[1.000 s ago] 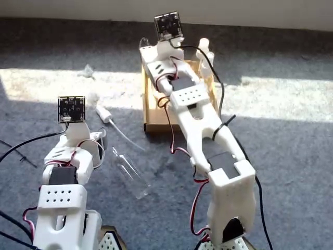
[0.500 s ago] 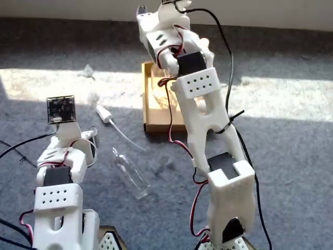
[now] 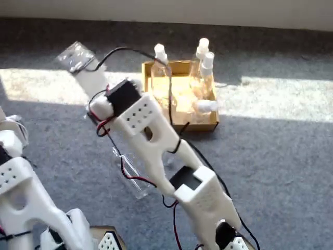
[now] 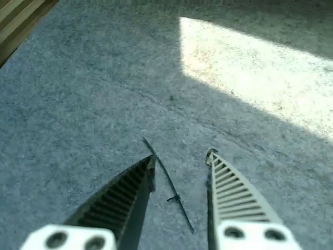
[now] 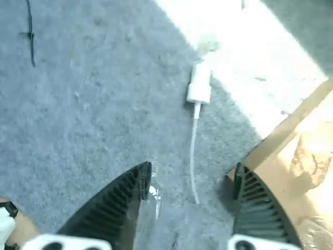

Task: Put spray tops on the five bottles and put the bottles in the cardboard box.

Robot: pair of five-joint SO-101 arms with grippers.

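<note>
Right pincer [image 5: 192,169]: I am holding it spread wide and empty above the carpet [image 5: 78,114], just beside the cardboard box [image 5: 286,127].
Spray top [image 5: 199,86]: it is lying on the carpet near the box's outer wall, out beyond my right pincer.
Long axis: the head is pointing away from me, and the tube [image 5: 192,146] is trailing back between my jaws.
Open bottle [image 3: 136,183]: it is lying uncapped on the carpet near the box, under my right arm.
Left pincer [image 4: 181,156]: I am keeping it spread and empty over a cable tie [image 4: 169,185], well apart from the box.
Nearer arm: the right, I am judging.
</note>
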